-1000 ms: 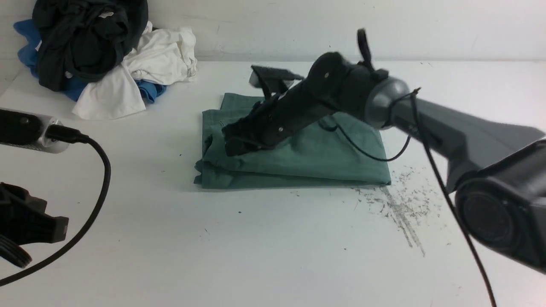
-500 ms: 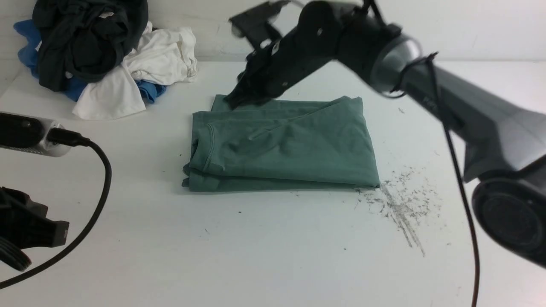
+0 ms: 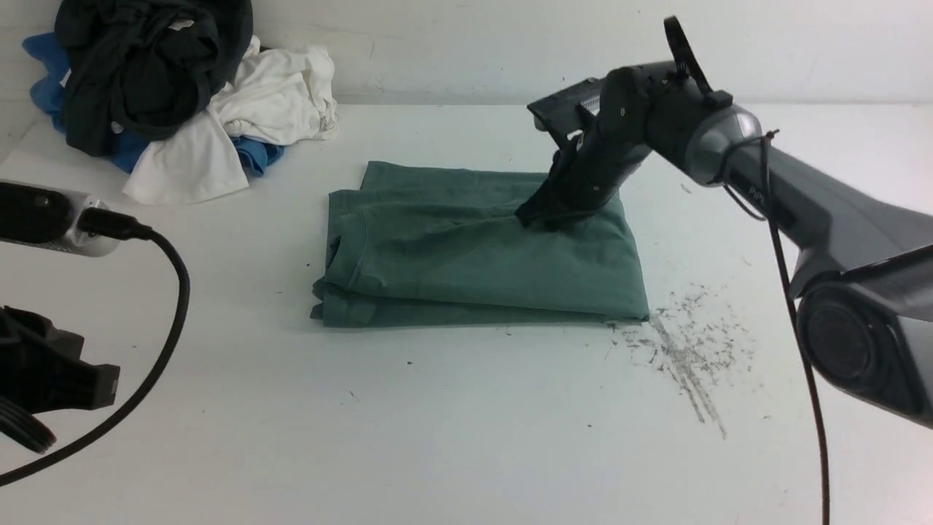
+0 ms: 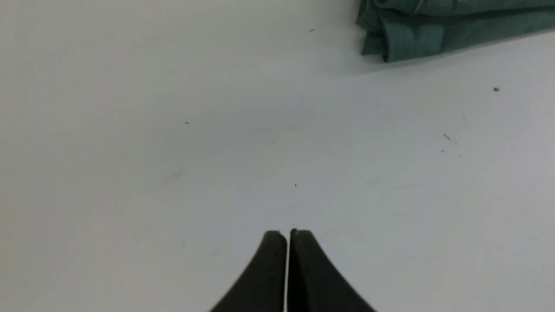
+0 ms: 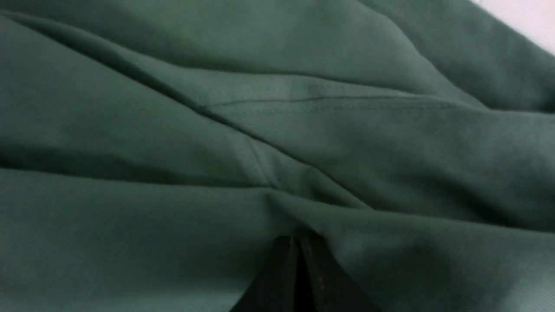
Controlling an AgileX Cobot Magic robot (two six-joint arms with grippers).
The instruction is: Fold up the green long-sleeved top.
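The green long-sleeved top lies folded into a thick rectangle in the middle of the white table, with its ribbed neck at the left end. My right gripper reaches down onto the folded top's upper right part, its jaws shut. In the right wrist view the closed tips press into the green cloth, which dents and creases around them. My left gripper hovers shut and empty over bare table near the front left. A corner of the top shows beyond it.
A pile of black, white and blue garments sits at the back left by the wall. Grey scuff marks spread over the table beside the top's front right corner. The left arm's camera cable loops at the front left.
The right gripper left the top's left end, rose over the back edge, then swung right and shut as it came down on the top's right part. The top now lies flatter. The left arm stayed still.
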